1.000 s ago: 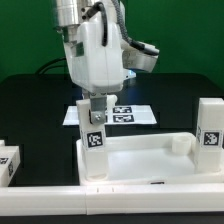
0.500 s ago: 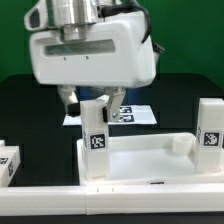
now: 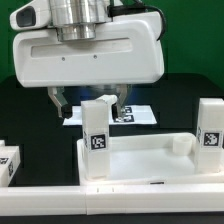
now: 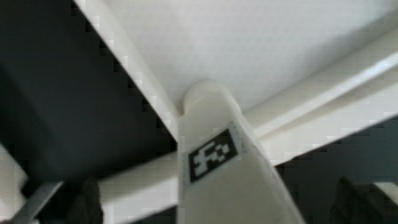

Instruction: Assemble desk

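The white square-section tagged leg (image 3: pixel 97 138) stood upright in a corner socket at the exterior view's left of the white plastic rectangular rimmed tabletop panel (image 3: pixel 150 160). The 2-finger gripper (image 3: pixel 89 104) straddled its top, released, probably to regrip for another twist.

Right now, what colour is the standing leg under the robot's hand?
White leg, with a black-and-white square tag; clearest in the exterior view.
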Controlling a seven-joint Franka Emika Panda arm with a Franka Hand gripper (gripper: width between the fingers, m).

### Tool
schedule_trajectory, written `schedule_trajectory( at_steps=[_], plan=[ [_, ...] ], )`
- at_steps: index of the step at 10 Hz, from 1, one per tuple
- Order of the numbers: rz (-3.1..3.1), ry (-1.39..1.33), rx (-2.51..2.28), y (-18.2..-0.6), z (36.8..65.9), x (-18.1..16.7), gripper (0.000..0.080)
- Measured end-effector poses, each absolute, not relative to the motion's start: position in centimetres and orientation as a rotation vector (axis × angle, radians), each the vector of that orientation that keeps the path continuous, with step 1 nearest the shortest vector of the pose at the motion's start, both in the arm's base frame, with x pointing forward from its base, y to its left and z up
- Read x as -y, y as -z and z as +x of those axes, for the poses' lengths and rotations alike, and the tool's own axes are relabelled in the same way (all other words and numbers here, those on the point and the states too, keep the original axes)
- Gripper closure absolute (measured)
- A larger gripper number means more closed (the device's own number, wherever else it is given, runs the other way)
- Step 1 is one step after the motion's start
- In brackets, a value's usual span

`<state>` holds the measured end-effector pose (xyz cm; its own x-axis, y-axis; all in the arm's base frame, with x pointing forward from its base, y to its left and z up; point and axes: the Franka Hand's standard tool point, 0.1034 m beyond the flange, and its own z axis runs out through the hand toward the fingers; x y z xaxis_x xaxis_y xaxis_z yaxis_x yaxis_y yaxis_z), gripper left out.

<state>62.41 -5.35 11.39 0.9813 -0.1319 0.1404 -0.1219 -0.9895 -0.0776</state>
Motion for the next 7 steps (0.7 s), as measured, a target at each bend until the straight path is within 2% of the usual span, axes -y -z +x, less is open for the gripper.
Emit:
schedule_trajectory(
  at_steps=[1, 3, 4, 5, 7],
  plan=[
    [-3.064, 0.231, -0.087, -11.48, 62.88, 5.45, 0.015],
    [-3.058, 0.223, -0.168, -11.33, 62.73, 5.48, 0.0174],
    [-3.055, 0.222, -0.192, -11.31, 62.72, 5.49, 0.0388],
    [-3.037, 0.216, -0.331, -11.3, 62.72, 5.47, 0.0519],
    [-3.01, 0.209, -0.483, -11.29, 62.72, 5.48, 0.0515]
  ],
)
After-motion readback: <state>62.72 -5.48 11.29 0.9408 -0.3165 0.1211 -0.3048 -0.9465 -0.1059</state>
